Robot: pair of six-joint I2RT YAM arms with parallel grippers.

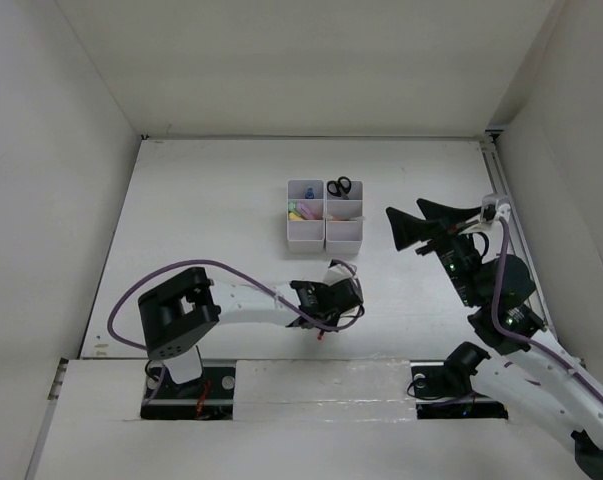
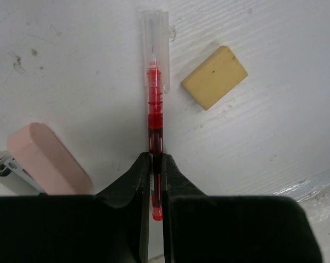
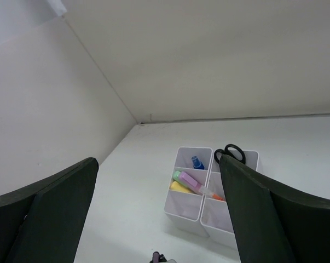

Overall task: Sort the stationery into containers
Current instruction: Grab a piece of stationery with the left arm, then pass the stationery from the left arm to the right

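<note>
Approx half done: organiser (image 1: pixel 307 237) mid-table has scissors (image 1: pixel 339 186), blue-capped tube (image 3: pixel 197 162), markers (image 3: pixel 187 179). Left gripper (image 2: pixel 156 164) clamped on red pen (image 2: pixel 155 104), low at near side. Eraser (image 2: pixel 214 76), stapler (image 2: pixel 47 159) unsorted beside it. Right gripper (image 1: pixel 421 222) spread wide, empty.

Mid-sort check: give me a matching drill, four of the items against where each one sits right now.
Things:
1. red pen
2. eraser
3. stapler
4. scissors

Places:
A. in the far right compartment of the organiser
B. flat on the table, right of the pen in the left wrist view
C. clamped in the left gripper
D. on the table, left of the pen in the left wrist view

Pairs: 1-C, 2-B, 3-D, 4-A
</note>
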